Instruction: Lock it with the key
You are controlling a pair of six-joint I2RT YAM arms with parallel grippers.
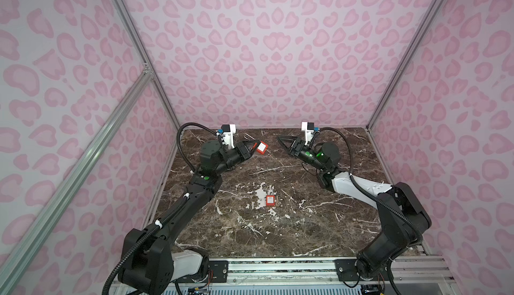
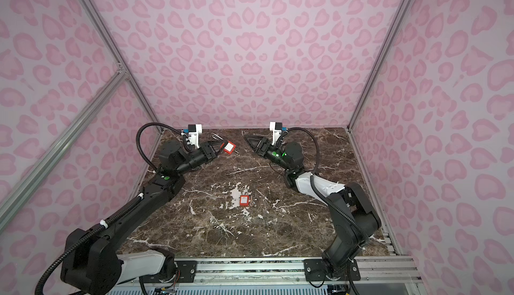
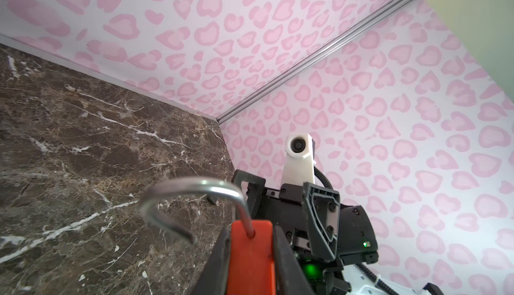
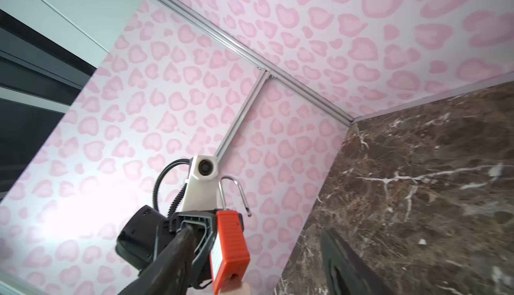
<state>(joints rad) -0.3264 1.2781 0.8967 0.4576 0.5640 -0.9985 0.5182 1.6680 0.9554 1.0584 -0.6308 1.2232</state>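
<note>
1. At the far side, just left of the middle, the left hand pinched the red padlock by its body, clear of the tabletop. The shackle stood open, with one leg swung free of its hole.
2. A pale stub showed at the padlock's keyhole end. It was probably the key, though I couldn't be sure. If it sat loosely, a knock could tip it out.
3. Nearer, in the middle, a second red padlock lay flat on the tabletop. Reaching for that one instead would be a mix-up.
4. At the far side, just right of the middle, the right hand hung spread and empty, apart from the held lock. A push on the shackle that came in off-line could jam the free leg beside its hole. It could also twist the body out of the pinch.
</note>
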